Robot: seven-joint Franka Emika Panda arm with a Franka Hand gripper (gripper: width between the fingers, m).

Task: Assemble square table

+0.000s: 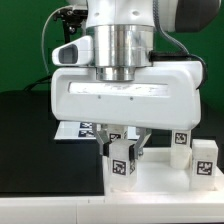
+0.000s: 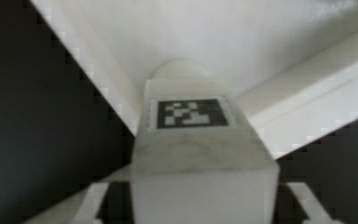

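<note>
hand [image 1: 124, 152] clamped on leg [image 1: 123, 160] | black table [image 1: 25, 140] | green backdrop [image 1: 20, 45]

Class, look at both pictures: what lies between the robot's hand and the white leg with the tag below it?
Nothing: the hand is closed on the tagged leg itself. The wrist view shows that leg between the fingers, over the slab.
</note>
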